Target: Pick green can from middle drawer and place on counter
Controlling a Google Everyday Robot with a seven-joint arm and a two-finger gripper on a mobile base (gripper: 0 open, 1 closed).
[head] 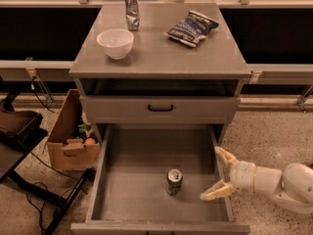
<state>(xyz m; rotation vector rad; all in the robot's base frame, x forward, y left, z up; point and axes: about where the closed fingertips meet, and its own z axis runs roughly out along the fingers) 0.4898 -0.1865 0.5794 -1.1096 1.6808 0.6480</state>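
The green can stands upright on the floor of the pulled-out middle drawer, a little right of its middle, silver top up. My gripper reaches in from the right at the drawer's right wall, to the right of the can and apart from it. Its two pale fingers are spread wide and hold nothing. The counter is the grey top of the cabinet above.
On the counter stand a white bowl, a crinkled silver can and a dark chip bag. A shut drawer front with a black handle sits above the open drawer. A cardboard box is on the floor at left.
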